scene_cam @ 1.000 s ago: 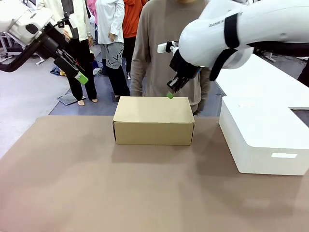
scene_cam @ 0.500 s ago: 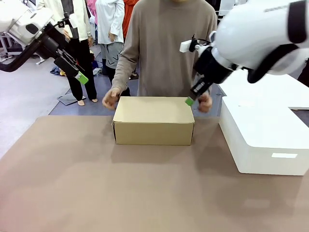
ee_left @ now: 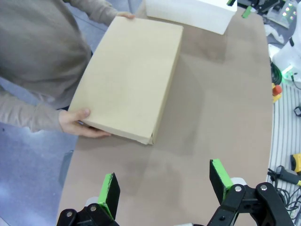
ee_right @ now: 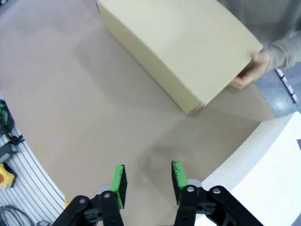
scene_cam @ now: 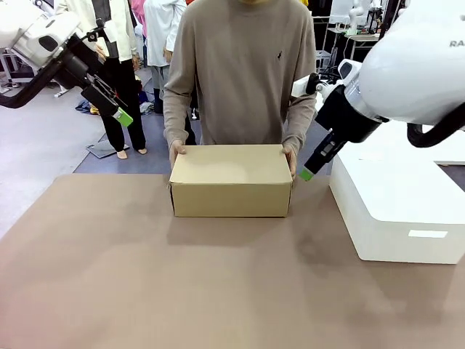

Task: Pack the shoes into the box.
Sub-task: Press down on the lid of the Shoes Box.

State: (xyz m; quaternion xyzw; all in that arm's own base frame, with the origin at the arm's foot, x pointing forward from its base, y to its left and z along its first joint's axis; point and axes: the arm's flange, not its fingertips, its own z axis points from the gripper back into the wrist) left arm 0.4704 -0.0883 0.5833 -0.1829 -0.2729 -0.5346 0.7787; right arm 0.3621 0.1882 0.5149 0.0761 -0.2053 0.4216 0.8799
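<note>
The box [scene_cam: 231, 178] stands closed at the middle of the far side of the table, its flat lid down. The shoes are out of view. A person behind the table holds the box at both ends, with one hand [scene_cam: 177, 151] at the left and the other hand [scene_cam: 290, 154] at the right. My right gripper [scene_cam: 306, 174] hangs just right of the box, close to that hand. In the right wrist view the right gripper [ee_right: 148, 170] is open and holds nothing, and the box [ee_right: 178, 52] lies ahead of it. My left gripper [scene_cam: 120, 114] is raised at the far left, and in its own wrist view the left gripper [ee_left: 164, 176] is open, with the box [ee_left: 127, 80] ahead of it.
A large white block [scene_cam: 396, 203] stands on the table right of the box, close under my right arm. The brown tabletop [scene_cam: 218, 283] stretches from the box to the near edge. Mannequins stand far behind on the left.
My right gripper has swung from above the box's far edge out to its right, and its jaws have opened. The person has put both hands on the box.
</note>
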